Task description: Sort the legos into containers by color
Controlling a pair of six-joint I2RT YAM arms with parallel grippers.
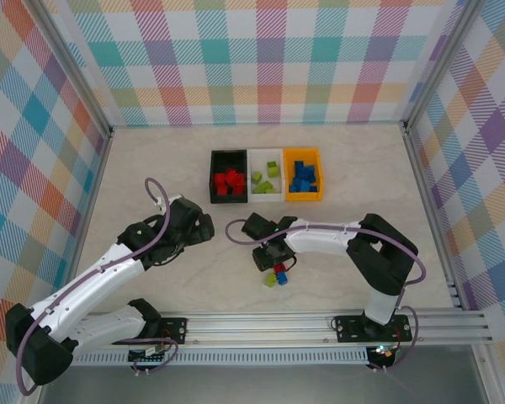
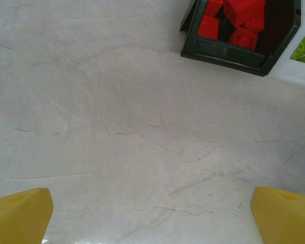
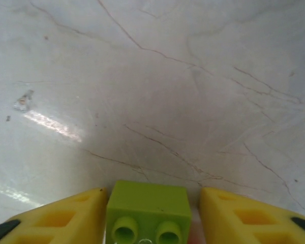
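Now the lime green lego is seen squarely between the yellow fingers of the right gripper, low over the table. One finger is pressed against it and the other is perhaps a sliver off, so a firm pinch cannot be confirmed. Just near of that gripper, a few loose legos are seen. Over on the left, the left gripper is spread wide above bare table, near-left of the black bin of red legos.
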